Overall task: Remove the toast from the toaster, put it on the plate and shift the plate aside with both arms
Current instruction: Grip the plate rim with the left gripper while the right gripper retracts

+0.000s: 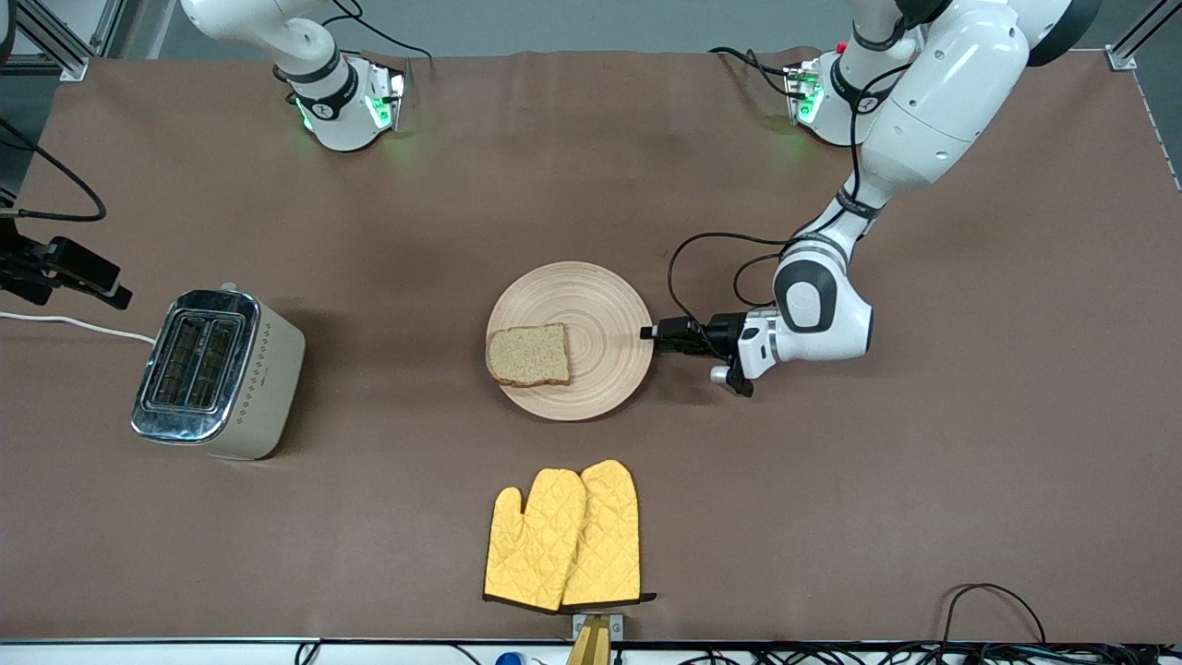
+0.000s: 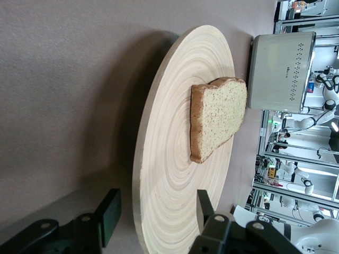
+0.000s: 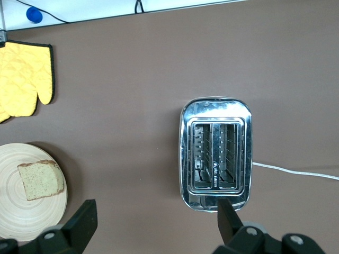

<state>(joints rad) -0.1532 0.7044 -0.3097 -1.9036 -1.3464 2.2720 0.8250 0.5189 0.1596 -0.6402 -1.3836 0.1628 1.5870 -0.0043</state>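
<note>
The round pale wooden plate [image 1: 605, 319] lies mid-table with the toast [image 1: 528, 355] flat on it, near the rim toward the right arm's end. My left gripper [image 1: 649, 332] is low at the plate's rim on the left arm's side. In the left wrist view it [image 2: 157, 211] is open, one finger on each side of the plate's edge [image 2: 159, 180], with the toast [image 2: 220, 119] farther in. My right gripper [image 3: 156, 222] is open and empty, high over the table between the plate [image 3: 16, 217] and the toaster; it is at the left edge of the front view.
A cream and chrome toaster [image 1: 212, 374] with empty slots [image 3: 216, 153] stands toward the right arm's end, its white cable [image 1: 55, 321] trailing off. Yellow oven mitts [image 1: 565, 536] lie nearer the front camera than the plate.
</note>
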